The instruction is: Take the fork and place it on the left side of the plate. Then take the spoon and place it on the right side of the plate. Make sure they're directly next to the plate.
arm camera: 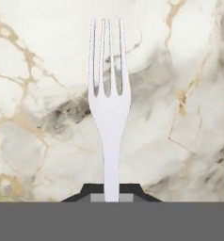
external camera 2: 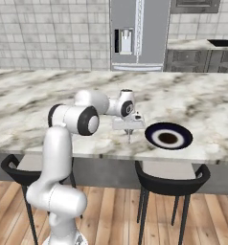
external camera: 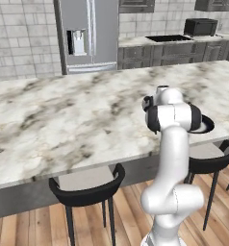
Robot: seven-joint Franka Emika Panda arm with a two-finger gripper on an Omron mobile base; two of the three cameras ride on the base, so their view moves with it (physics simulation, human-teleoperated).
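The white arm rises from the floor by the stools, bends at a high elbow and reaches forward over the marble counter (external camera 2: 34,103), with its forearm running roughly level and the wrist turned so the hand points straight down at the stone. The gripper (external camera 2: 129,130) hangs a little above the counter top, near the front edge.

Its two fingers are pinched tight on the handle of the fork (arm camera: 108,101). In the hand view the dark fingertips (arm camera: 88,190) sit on either side of the slim handle where it comes up between them, and the fork runs straight away from the hand, tines furthest out, lying level above the veined marble. From the right base view the fork shows as a thin sliver held level under the hand, its tip close to the counter; whether it touches the stone I cannot tell.

The plate (external camera 2: 168,135), dark-rimmed with a white ring and brown centre, lies flat on the counter just beside the hand, on the robot's right of it, apart from the fork. In the left base view the arm's dark-banded elbow stands in front of the plate (external camera: 209,126), so just its right edge peeks out past the joint.
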